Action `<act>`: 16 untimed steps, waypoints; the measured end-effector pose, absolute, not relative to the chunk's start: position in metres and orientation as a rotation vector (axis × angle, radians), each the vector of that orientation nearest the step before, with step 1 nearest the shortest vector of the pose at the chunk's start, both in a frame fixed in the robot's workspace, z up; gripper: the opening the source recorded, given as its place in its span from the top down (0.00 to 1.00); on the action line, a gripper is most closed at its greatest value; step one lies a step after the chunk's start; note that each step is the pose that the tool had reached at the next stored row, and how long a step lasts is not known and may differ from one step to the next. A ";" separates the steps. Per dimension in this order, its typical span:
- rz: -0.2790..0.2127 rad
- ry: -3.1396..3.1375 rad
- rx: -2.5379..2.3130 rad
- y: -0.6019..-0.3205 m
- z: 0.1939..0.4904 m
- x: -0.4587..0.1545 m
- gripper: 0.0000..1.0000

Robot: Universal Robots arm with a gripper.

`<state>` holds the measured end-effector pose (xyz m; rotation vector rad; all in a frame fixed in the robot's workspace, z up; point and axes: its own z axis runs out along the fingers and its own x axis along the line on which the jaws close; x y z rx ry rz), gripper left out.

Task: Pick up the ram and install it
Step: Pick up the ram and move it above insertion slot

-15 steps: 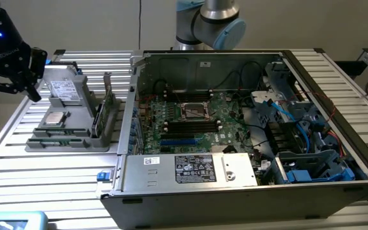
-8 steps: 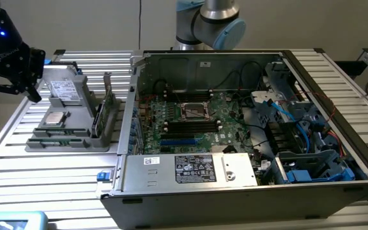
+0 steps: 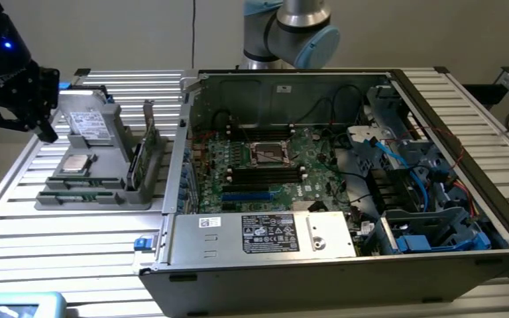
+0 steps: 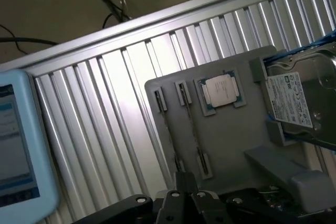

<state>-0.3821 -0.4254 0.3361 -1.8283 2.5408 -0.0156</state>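
Two thin ram sticks stand on edge in clips on the grey holder tray; one ram stick lies next to the other, and in the exterior view they show as green strips at the tray's near end. My black gripper hangs over the tray's side on the exterior view's left, above the table. In the wrist view the gripper is shut with nothing between its fingers, well above the tray. The motherboard's long black slots lie inside the open computer case.
The tray also holds a CPU and a hard drive. A taller green card stands upright on the tray, at its side towards the case. A light blue device lies at the table's edge. The case is crowded with cables.
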 end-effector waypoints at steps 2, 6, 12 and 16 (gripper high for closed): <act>-0.019 2.514 -1.866 -0.425 0.336 -0.382 0.89; -0.026 2.460 -1.938 -0.425 0.335 -0.382 0.89; -0.038 2.385 -2.037 -0.425 0.335 -0.382 0.89; -0.045 2.344 -2.088 -0.425 0.335 -0.382 0.89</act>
